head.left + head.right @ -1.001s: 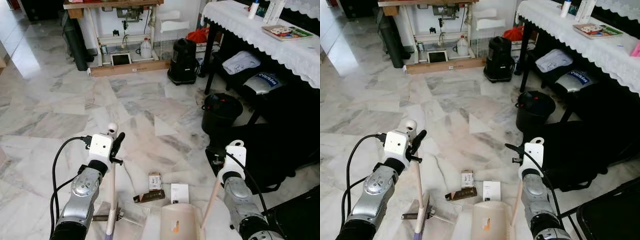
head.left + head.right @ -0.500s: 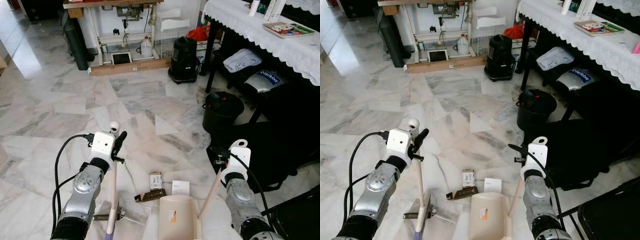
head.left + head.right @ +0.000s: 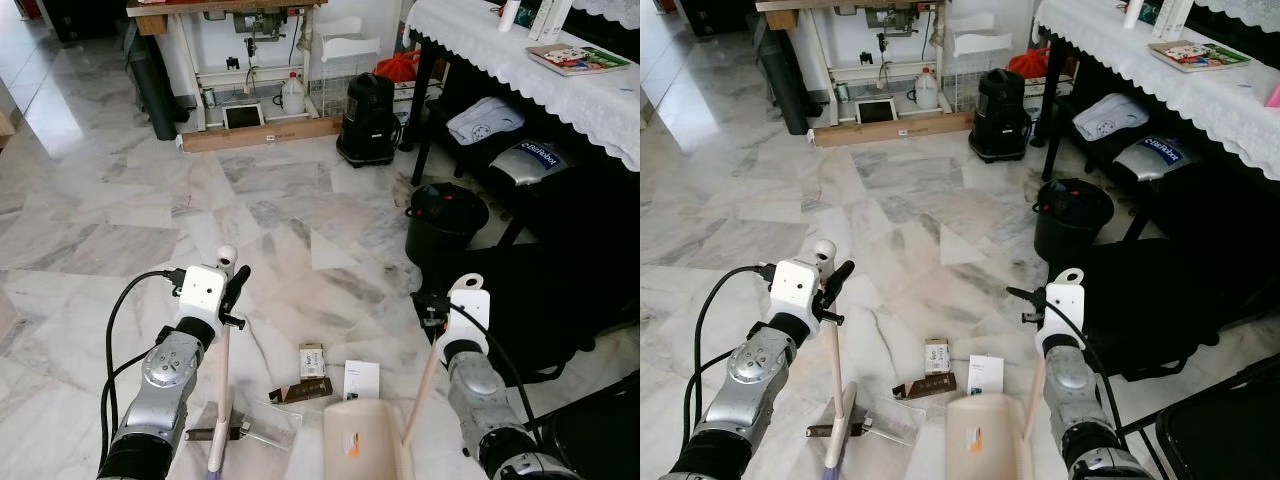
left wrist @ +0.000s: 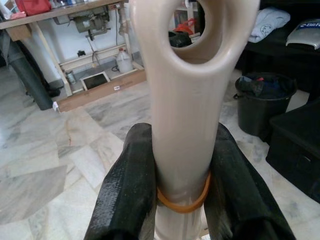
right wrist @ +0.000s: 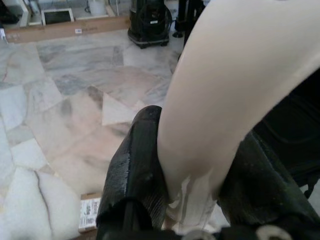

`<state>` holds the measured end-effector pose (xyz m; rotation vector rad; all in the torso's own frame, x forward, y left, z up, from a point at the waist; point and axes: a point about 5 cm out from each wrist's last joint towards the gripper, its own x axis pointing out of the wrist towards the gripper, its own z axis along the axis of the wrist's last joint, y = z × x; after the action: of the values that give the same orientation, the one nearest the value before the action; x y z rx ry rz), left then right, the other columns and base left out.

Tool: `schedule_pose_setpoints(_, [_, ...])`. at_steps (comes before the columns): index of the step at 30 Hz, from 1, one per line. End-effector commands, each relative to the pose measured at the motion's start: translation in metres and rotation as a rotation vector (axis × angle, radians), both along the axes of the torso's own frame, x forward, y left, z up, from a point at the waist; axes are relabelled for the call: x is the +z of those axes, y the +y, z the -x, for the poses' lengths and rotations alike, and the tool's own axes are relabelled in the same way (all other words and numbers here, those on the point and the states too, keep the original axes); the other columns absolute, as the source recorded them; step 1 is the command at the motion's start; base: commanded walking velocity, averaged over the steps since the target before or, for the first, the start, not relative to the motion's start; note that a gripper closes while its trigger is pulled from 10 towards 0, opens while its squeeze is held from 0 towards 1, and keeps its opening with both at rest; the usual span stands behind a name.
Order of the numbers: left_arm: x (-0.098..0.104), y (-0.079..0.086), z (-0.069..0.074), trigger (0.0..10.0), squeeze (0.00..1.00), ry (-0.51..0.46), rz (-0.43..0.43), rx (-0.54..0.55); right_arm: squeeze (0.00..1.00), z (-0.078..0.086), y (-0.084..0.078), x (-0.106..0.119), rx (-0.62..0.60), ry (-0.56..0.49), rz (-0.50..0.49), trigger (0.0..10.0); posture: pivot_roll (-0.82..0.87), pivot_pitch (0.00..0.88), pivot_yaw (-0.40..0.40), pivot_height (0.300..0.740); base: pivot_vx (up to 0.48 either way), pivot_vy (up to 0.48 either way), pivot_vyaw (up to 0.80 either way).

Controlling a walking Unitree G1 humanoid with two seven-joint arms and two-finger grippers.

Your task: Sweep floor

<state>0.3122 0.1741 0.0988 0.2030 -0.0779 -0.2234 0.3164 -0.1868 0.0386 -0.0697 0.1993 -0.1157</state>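
My left gripper is shut on the top of a beige broom handle, which stands nearly upright with its head on the marble floor. In the left wrist view both black fingers clamp the handle below its hanging hole. The right gripper is shut on the slanted handle of a beige dustpan, which rests on the floor between the arms. Its fingers press the dustpan handle. A small box, a white card, a brown strip and a clear wrapper lie just ahead.
A black bucket and a dark bag sit to the right, under a table with a white lace cloth. A black vacuum and a sewing table stand at the back. A black chair is at lower right.
The dustpan has shifted slightly near the white card, and my right gripper has moved a little left with its handle. The broom has barely moved.
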Motion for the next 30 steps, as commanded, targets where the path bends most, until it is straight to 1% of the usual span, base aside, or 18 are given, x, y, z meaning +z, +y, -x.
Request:
schedule_pose_setpoints(1, [0.003, 0.003, -0.003, 10.0, 0.00, -0.020, -0.009, 0.001, 0.00, -0.004, 0.000, 0.006, 0.007, -0.030, 0.001, 10.0, 0.10, 0.037, 0.001, 0.740, 0.000, 0.000, 0.00])
schedule_pose_setpoints(6, [0.004, 0.004, -0.004, 10.0, 0.00, -0.023, -0.002, 0.012, 0.00, -0.002, -0.001, 0.003, 0.011, -0.013, 0.002, 10.0, 0.10, 0.023, -0.007, 0.740, 0.000, 0.000, 0.00])
schedule_pose_setpoints(12, [0.005, 0.008, -0.008, 10.0, 0.00, -0.022, -0.002, 0.026, 0.00, -0.005, -0.004, 0.007, 0.015, -0.022, 0.006, 10.0, 0.08, 0.013, -0.012, 0.740, 0.000, 0.000, 0.00])
schedule_pose_setpoints(18, [0.003, 0.011, -0.010, 10.0, 0.00, -0.017, -0.002, 0.040, 0.00, -0.002, -0.009, 0.006, 0.014, -0.028, 0.012, 10.0, 0.07, 0.032, -0.008, 0.740, 0.000, 0.000, 0.00])
schedule_pose_setpoints(23, [0.000, 0.015, -0.007, 10.0, 0.00, -0.012, -0.003, 0.053, 0.00, 0.003, -0.009, -0.002, 0.003, -0.004, -0.001, 10.0, 0.09, 0.061, 0.001, 0.740, 0.000, 0.000, 0.00])
schedule_pose_setpoints(30, [-0.002, 0.021, -0.002, 10.0, 0.00, -0.007, -0.013, 0.058, 0.00, 0.010, -0.001, -0.011, -0.008, 0.022, -0.049, 10.0, 0.12, 0.092, 0.006, 0.740, 0.000, 0.000, 0.00])
